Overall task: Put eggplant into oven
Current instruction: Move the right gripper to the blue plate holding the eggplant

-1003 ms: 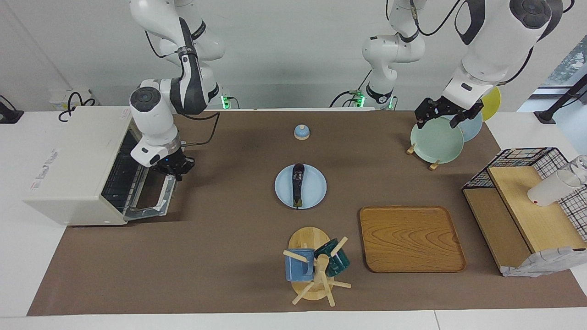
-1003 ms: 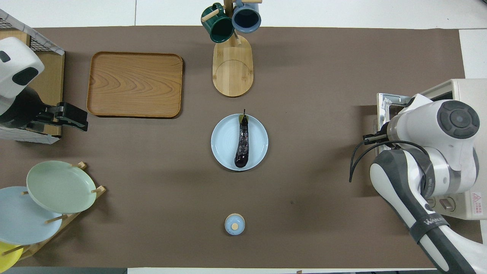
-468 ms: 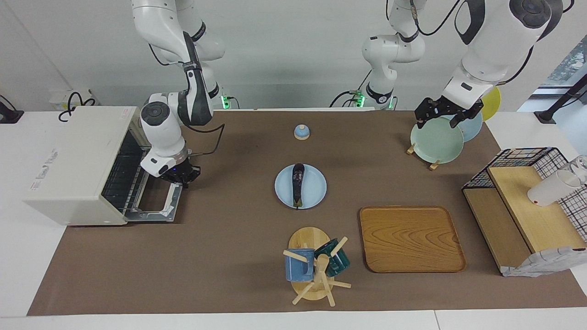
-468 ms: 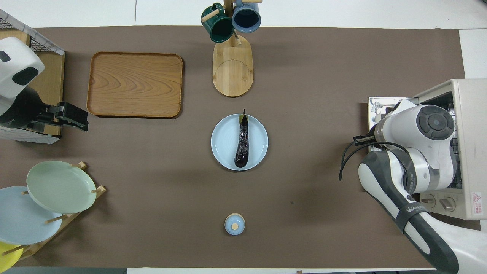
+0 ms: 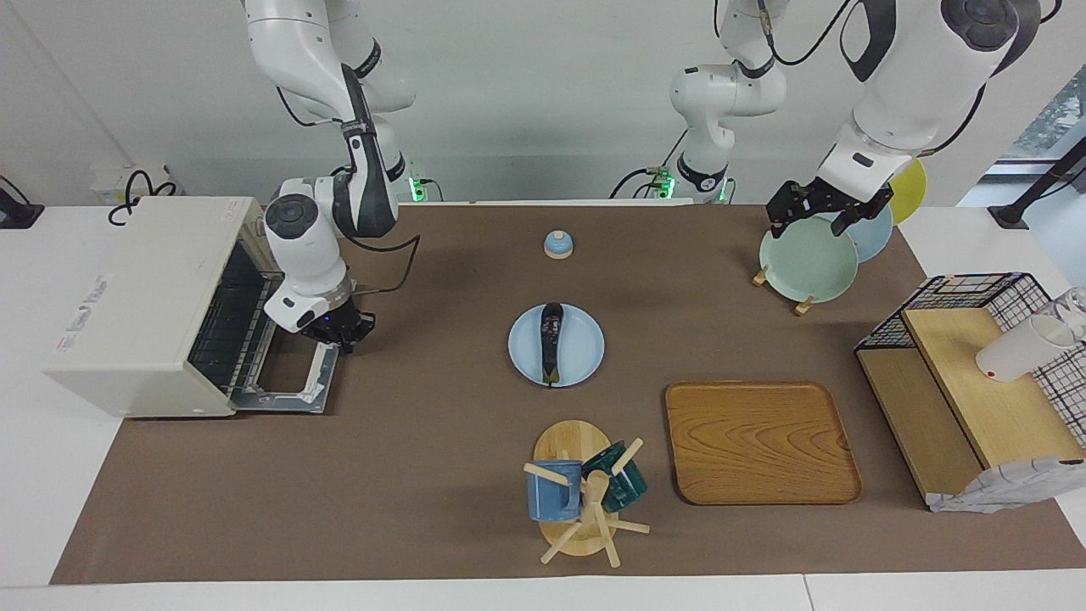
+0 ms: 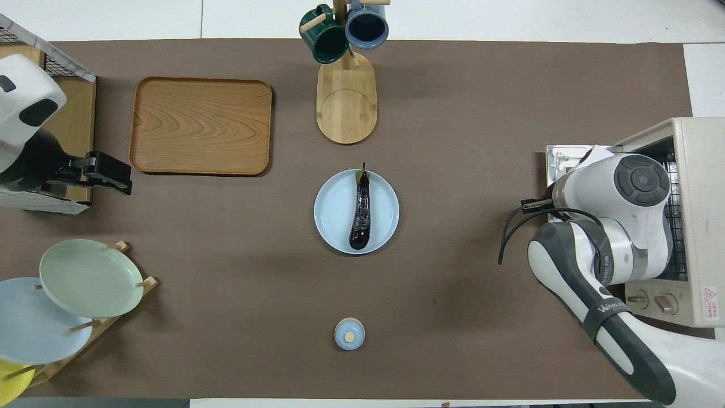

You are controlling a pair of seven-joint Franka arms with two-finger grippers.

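Oven [image 5: 144,305] door's down, right gripper [image 5: 338,329] over its handle edge, fingers unreadable, left gripper [image 5: 821,212] waiting spread between the tray and the plate rack, and the eggplant [image 5: 551,340] lies on its plate mid-tabletop — glossy, probably slippery, so pinch mid-body.

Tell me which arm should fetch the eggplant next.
Right, probably. Its hand hangs by the cream-white oven's open door, closer to the dark purple eggplant on the pale blue plate; the left hand waits between the tray and the plate rack.
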